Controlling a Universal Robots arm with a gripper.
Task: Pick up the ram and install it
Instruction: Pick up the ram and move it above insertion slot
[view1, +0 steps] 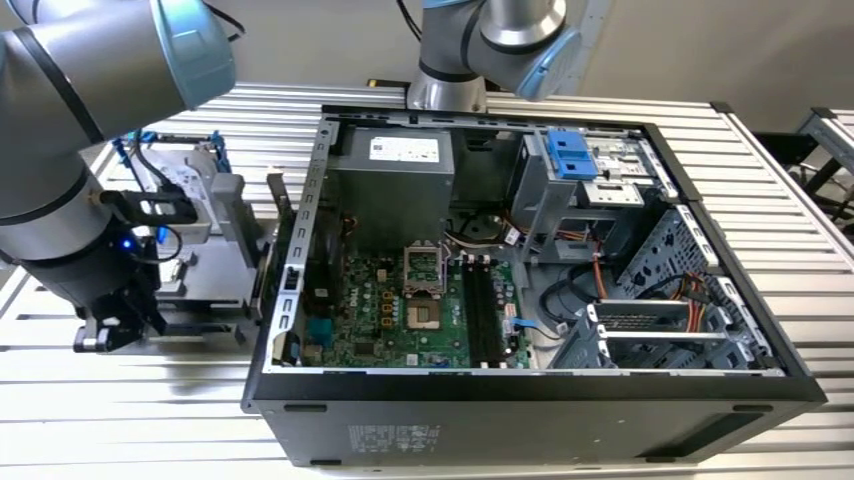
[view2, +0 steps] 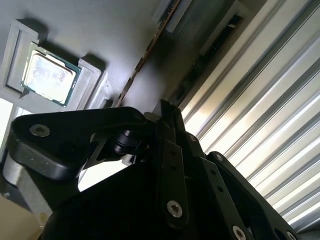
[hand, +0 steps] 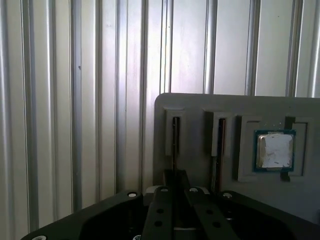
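The ram (hand: 175, 145) stands on edge in a slot of a grey holder (hand: 200, 105), seen as a thin dark strip in the first wrist view. My gripper (hand: 176, 175) sits at the near end of that strip, its black fingers drawn close together around the thin edge. In the exterior view the gripper (view1: 114, 325) hangs low over the ribbed table, on the exterior view's left of the open computer case (view1: 534, 390). The black motherboard slots (view1: 483, 310) lie inside the case, on the green board.
A second stick (hand: 220, 150) stands in the neighbouring slot, also visible in the second wrist view (view2: 145, 55). A square silver processor (hand: 273, 151) rests in a pocket of the same holder. A silver drive with blue rails (view1: 200, 180) stands behind the holder.
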